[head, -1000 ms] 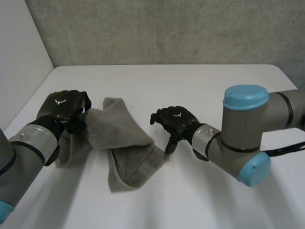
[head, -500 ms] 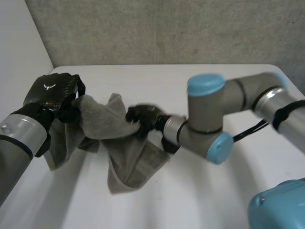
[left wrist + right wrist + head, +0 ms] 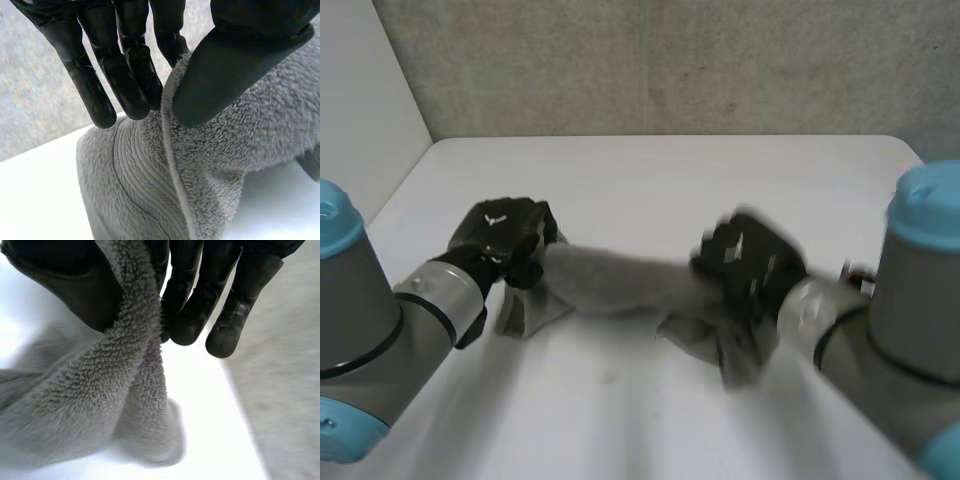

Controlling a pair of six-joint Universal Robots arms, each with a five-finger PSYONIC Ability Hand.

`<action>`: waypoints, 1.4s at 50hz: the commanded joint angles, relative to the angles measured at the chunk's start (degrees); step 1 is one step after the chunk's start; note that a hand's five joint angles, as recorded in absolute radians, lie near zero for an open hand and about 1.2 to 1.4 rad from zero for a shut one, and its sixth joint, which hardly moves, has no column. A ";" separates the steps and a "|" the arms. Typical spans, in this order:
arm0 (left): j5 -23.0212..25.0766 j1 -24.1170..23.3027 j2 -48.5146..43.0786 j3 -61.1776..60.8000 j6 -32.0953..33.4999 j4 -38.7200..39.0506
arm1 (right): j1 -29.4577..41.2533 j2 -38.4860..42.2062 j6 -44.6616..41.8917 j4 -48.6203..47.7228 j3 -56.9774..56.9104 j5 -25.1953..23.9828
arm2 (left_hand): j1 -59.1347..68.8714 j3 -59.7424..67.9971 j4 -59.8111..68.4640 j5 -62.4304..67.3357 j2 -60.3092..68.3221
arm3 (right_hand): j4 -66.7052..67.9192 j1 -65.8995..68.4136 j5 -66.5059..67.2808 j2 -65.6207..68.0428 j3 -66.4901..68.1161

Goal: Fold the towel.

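Right hand (image 3: 750, 262) has crossed back rightward, towel (image 3: 620, 282) end pinched between thumb and fingers. Left hand (image 3: 505, 238) pinches opposite end, nearer table (image 3: 650, 180) left edge. Towel spans between hands mid-table, long axis left-right, ends drooping.

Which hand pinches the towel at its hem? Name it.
The left hand: the towel's stitched hem runs up between its thumb and fingers. The right hand pinches plain pile.
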 commanded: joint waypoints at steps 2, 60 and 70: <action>0.08 0.12 -1.22 -1.66 0.39 -0.19 | 5.91 5.00 -3.25 17.30 -0.74 -2.20 | 12.01 10.33 10.22 11.17 10.22 | -51.15 -49.14 -50.98 -50.74 -51.34; -0.45 -0.67 0.98 -6.06 6.19 -3.88 | -6.92 47.98 2.82 32.59 -59.64 -10.30 | 12.01 10.33 10.22 11.17 10.22 | -44.29 -42.28 -44.12 -43.88 -44.48; -0.01 -0.24 0.01 -4.22 6.28 -3.18 | -7.09 47.02 5.18 27.16 -63.06 -6.27 | 12.01 10.33 10.22 11.17 10.22 | 5.78 7.79 5.95 6.19 5.58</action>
